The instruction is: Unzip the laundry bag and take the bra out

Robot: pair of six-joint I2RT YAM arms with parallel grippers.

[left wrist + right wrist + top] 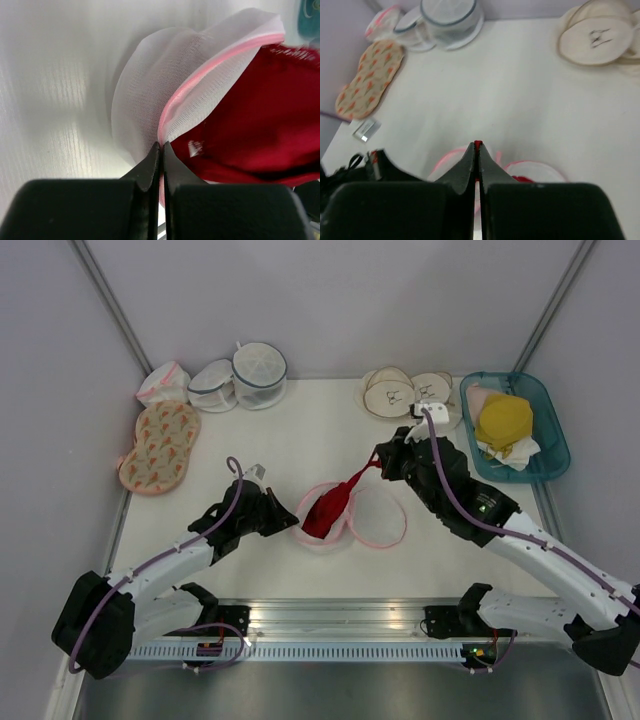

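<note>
The laundry bag (378, 518) lies open in two white mesh halves with a pink rim, in the middle of the table. A red bra (325, 510) rests in its left half. From the left, my left gripper (295, 523) is shut on the bag's pink rim; the left wrist view shows the tips (161, 145) pinching that rim, with the mesh (145, 85) and the bra (260, 125) just beyond. My right gripper (381, 462) is shut on the bra's strap, which runs taut up and to the right. In the right wrist view, red fabric shows between the tips (478, 146).
Two white mesh bags with grey-blue rims (260, 370) and a small pink-edged pouch (162, 382) stand at the back left. A patterned pad (160, 445) lies near the left edge. Beige round pads (395, 392) and a teal tray (510, 377) holding a yellow item (503, 418) are at the back right.
</note>
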